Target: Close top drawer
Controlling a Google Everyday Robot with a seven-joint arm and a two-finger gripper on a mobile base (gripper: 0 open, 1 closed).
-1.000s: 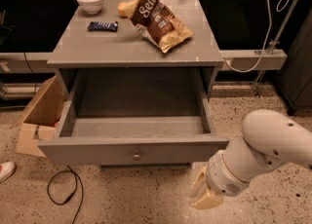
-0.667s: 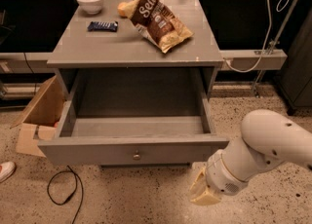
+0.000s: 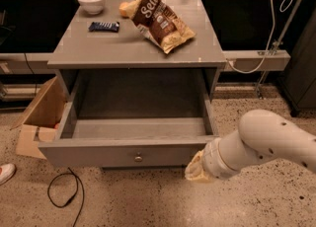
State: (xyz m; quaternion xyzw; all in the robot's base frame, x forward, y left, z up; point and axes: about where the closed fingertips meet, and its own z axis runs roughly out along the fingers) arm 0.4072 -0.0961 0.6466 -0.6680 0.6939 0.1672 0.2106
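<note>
The top drawer (image 3: 123, 153) is a wide grey wooden drawer with one small round metal knob (image 3: 138, 159) at the centre of its flat front. It stands pulled far out of the grey cabinet (image 3: 133, 48) and its deep box is empty. My gripper (image 3: 195, 170) is at the end of the white arm (image 3: 266, 142) that comes in from the lower right. It sits low at the right end of the drawer front, touching or nearly touching it.
On the cabinet top lie a brown chip bag (image 3: 163, 21), a white bowl (image 3: 92, 1) and a dark blue snack bar (image 3: 104, 26). A cardboard box (image 3: 39, 117) stands left of the drawer. A black cable (image 3: 64, 191) loops on the speckled floor. A shoe (image 3: 6, 172) shows at far left.
The arm and gripper have shifted towards the right end of the drawer front. The drawer has not visibly moved.
</note>
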